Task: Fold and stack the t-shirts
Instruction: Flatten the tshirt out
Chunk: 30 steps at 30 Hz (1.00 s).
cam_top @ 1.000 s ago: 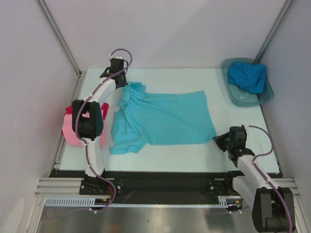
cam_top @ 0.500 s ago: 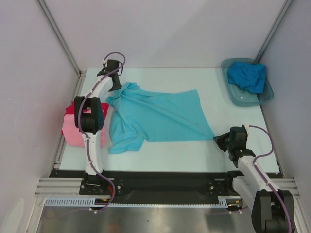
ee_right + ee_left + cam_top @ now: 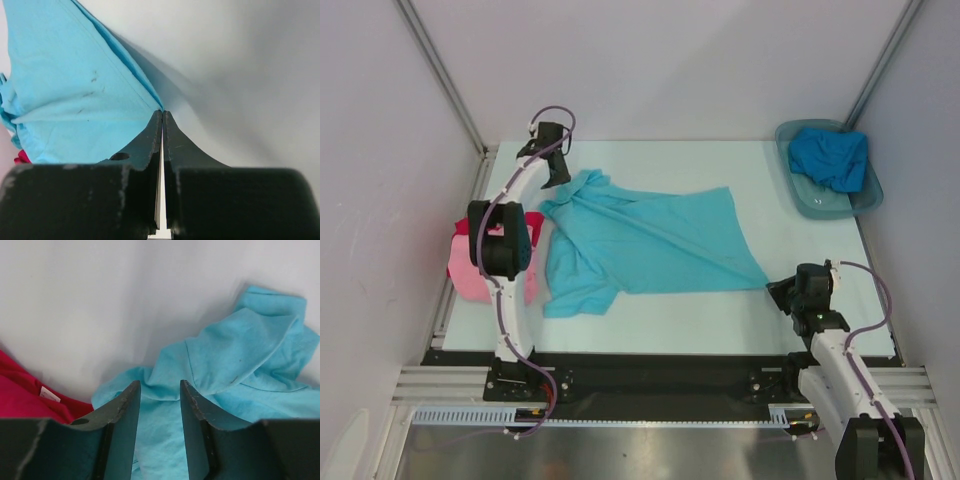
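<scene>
White table (image 3: 720, 320) between grey panels: the turquoise shirt (image 3: 650, 245) lies across its middle, face hidden by wrinkles, long axis running from 10 o'clock to 4 o'clock, with the bunched collar and shoulders at the 10 o'clock end, the hem at 4 and one sleeve flopped toward 7. The right gripper (image 3: 162, 112) is clamped on the hem's near corner at 4 o'clock. The left gripper (image 3: 160, 385) hangs just over the crumpled shoulder at 10 o'clock, jaws apart and holding nothing. The job in hand looks to be spreading the shirt flat before any fold. Done well, the left would pinch a single layer at the shoulder seam, not the whole bunch, and draw it toward 10 while the right anchors its corner, both low to the table. At 9 o'clock the pink shirt (image 3: 470, 280) and red shirt (image 3: 533, 225) sit close by, so a wide pull risks snagging them. A blue shirt (image 3: 830, 158) waits in the tub (image 3: 800, 200) at 2 o'clock.
</scene>
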Motion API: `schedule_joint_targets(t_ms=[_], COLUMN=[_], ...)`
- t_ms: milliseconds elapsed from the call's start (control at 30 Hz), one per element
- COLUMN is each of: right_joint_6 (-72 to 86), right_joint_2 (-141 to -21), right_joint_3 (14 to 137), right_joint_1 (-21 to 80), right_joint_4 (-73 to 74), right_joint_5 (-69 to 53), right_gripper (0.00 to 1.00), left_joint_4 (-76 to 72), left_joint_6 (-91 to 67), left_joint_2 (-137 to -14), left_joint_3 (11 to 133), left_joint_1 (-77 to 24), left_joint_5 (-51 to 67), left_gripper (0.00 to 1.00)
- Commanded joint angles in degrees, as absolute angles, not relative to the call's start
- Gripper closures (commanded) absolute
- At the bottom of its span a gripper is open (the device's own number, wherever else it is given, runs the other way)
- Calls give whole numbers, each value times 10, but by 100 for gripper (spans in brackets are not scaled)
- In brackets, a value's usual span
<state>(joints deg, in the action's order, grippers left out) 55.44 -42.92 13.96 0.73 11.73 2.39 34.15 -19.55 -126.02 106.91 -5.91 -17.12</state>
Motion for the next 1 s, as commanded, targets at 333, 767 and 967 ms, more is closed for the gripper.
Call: schedule_joint_targets(t_ms=[333, 767, 967], right_joint_6=[530, 518, 516], right_joint_2=[-427, -397, -372], right_joint_3=[222, 229, 229], right_joint_1=[-66, -128, -127], right_joint_4=[284, 362, 366], right_joint_5=[194, 156, 140], right_gripper=[100, 100, 78], left_joint_4=[325, 312, 283], left_joint_6=[-239, -261, -258], left_joint_2=[-1195, -1215, -1191], left_joint_3=[1063, 1064, 1018], left_joint_1=[-56, -68, -75], left_joint_5=[-164, -115, -107], left_gripper=[58, 59, 60])
